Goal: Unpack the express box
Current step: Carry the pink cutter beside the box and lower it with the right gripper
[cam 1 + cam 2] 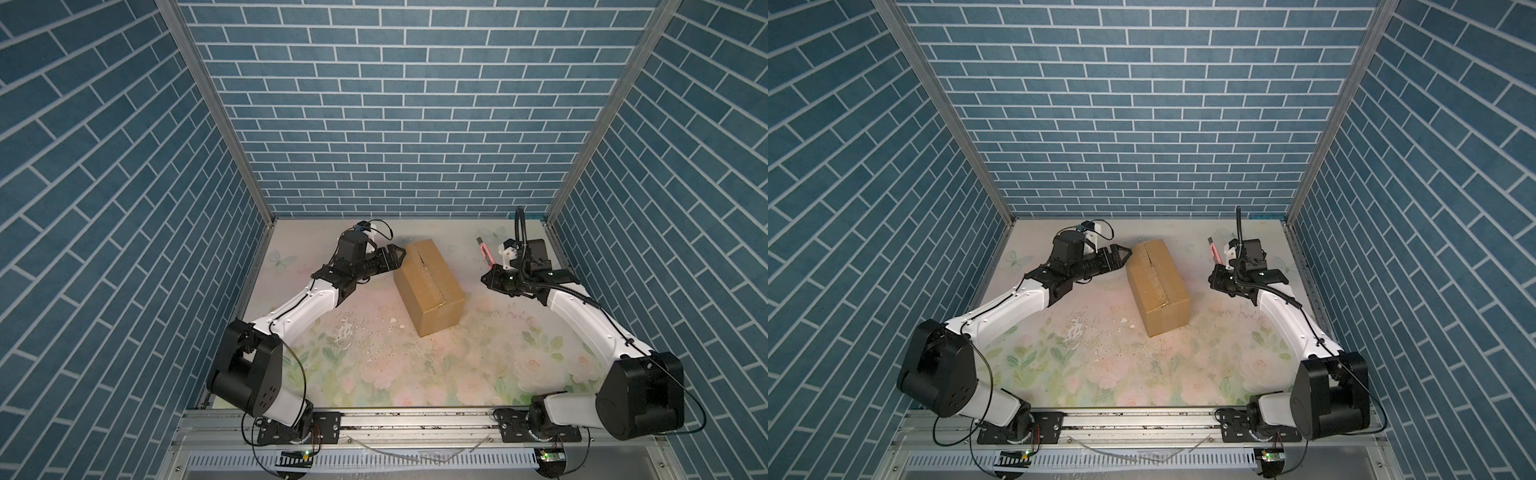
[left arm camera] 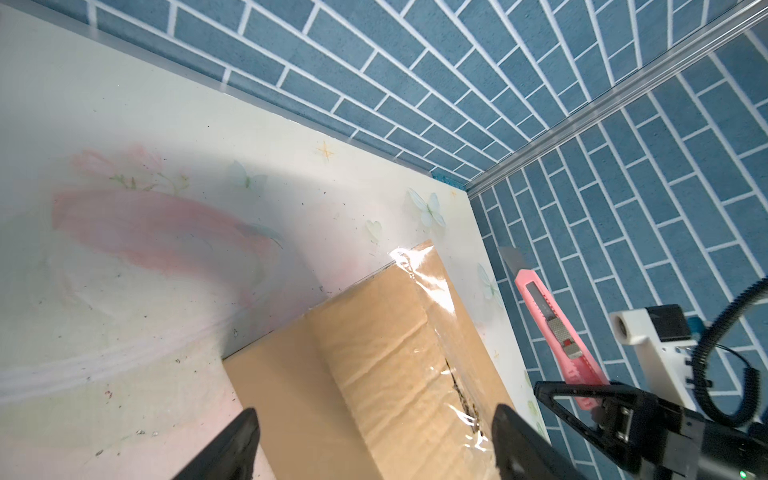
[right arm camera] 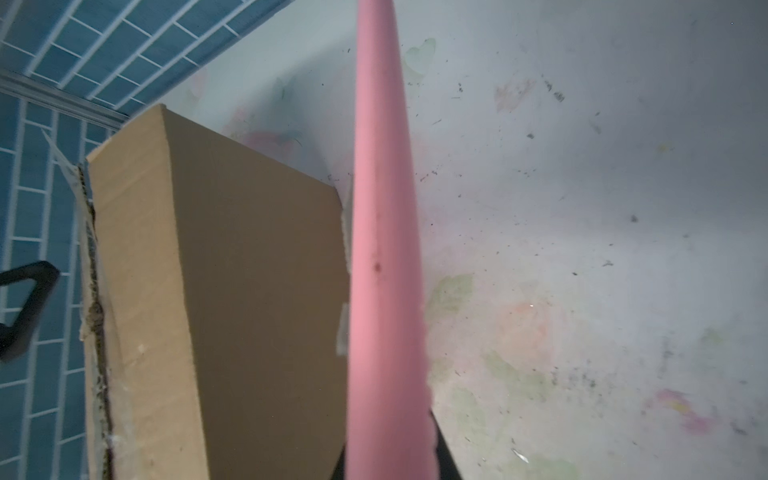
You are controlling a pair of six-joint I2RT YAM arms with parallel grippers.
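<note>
Express box: the brown express box [image 1: 428,286] [image 1: 1158,286] sits on the flowery table [image 1: 374,365], between the two arms. Its top flaps lie flat.
Seam: a rough, torn line runs along the seam [image 2: 457,382] on top of the box, with shiny clear tape [image 2: 432,286] over it.
Left pincer: the left pincer [image 1: 399,257] [image 2: 374,419] is spread wide at the far left corner of the box. One finger is on each side of that end. I cannot tell if they touch the box. It holds nothing.
Right pincer: the right pincer [image 1: 492,276] is well to the right of the box, pressed together on the pink knife [image 1: 485,253] [image 2: 552,324] [image 3: 384,249].
Pink knife: its gray blade sticks out and points up and away from the box, not touching it.
</note>
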